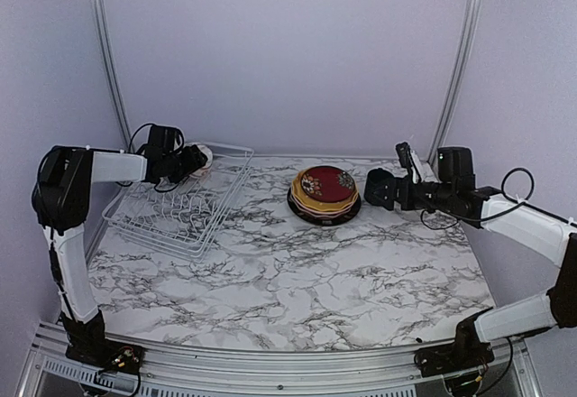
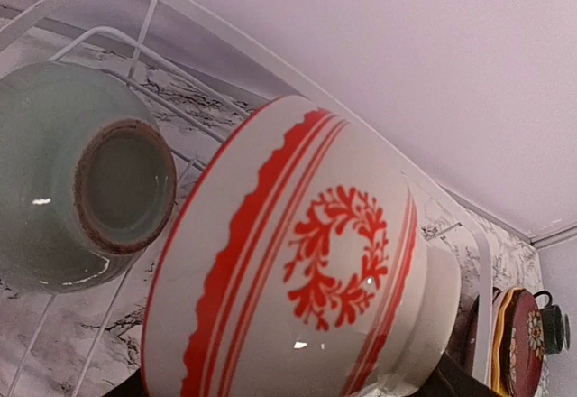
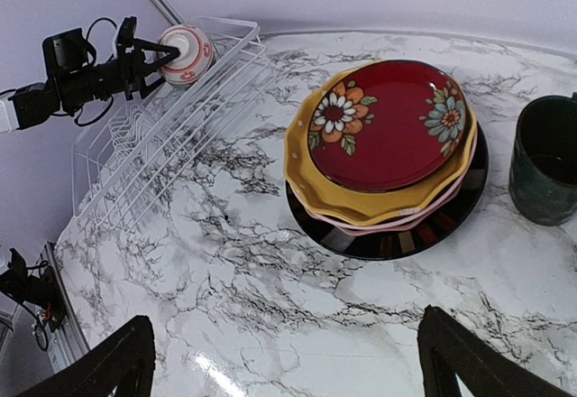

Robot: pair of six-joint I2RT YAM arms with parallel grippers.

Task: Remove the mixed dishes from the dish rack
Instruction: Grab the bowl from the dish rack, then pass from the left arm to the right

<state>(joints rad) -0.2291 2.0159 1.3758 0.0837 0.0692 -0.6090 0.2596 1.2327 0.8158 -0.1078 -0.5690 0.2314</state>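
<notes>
Top external view: pale lavender walls (image 1: 288, 54) enclose a marble-patterned desk (image 1: 297, 280). The white wire dish rack (image 1: 180, 212) sits at the left of the desk. The left end effector (image 1: 191, 161) is at the rack's far corner, clamped on a white cup with a red wreath (image 1: 204, 154). A stack of plates (image 1: 325, 194) lies on the desk right of the rack and well apart from it. The right end effector (image 1: 377, 189) hovers just right of the stack.

Left wrist view: the cup fills the frame, tilted, with its foot toward the right. Dark finger edges show at both lower sides of it. A pale green bowl (image 2: 81, 176) lies in the rack to the left, foot toward the camera. Contact between bowl and cup cannot be determined. At the right edge, the plates appear edge-on with a dark teal mug (image 2: 554, 329) beyond them.

Right wrist view: the right end effector's fingers (image 3: 108, 365) stand wide apart over bare desk, holding nothing. The stack reads, top down:
- dark red floral plate (image 3: 392, 126)
- scalloped orange-yellow plate (image 3: 315, 180)
- pink plate (image 3: 433, 219)
- black plate (image 3: 388, 245)

The mug stands upright on the desk just beside the stack. The cup is seen gripped at the rack's far corner. Whether it touches the wires cannot be determined.
</notes>
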